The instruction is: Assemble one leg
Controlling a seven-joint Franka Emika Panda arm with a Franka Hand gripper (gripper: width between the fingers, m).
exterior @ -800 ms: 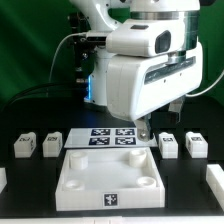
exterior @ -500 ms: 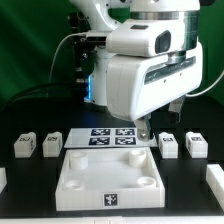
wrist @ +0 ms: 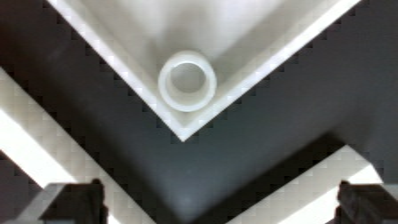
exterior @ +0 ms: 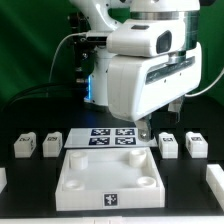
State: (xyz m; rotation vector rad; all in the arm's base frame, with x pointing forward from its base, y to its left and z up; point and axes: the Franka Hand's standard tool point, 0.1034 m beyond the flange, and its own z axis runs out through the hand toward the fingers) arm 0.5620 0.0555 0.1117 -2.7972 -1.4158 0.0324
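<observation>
Four small white legs with marker tags stand on the black table in the exterior view: two on its left (exterior: pixel 24 145) (exterior: pixel 51 145) and two on its right (exterior: pixel 169 145) (exterior: pixel 196 145). The large white square panel (exterior: pixel 110 172) with round corner sockets lies at the front middle. My gripper (exterior: pixel 163 124) hangs above the table near the panel's front right corner, open and empty. In the wrist view the gripper (wrist: pixel 217 205) is open over one panel corner (wrist: pixel 187 30) with its round socket (wrist: pixel 187 82). No leg shows in the wrist view.
The marker board (exterior: pixel 112 137) lies flat just behind the panel. White pieces show at the exterior view's left edge (exterior: pixel 2 178) and right edge (exterior: pixel 215 177). The arm's large white body (exterior: pixel 140 80) fills the middle of the scene.
</observation>
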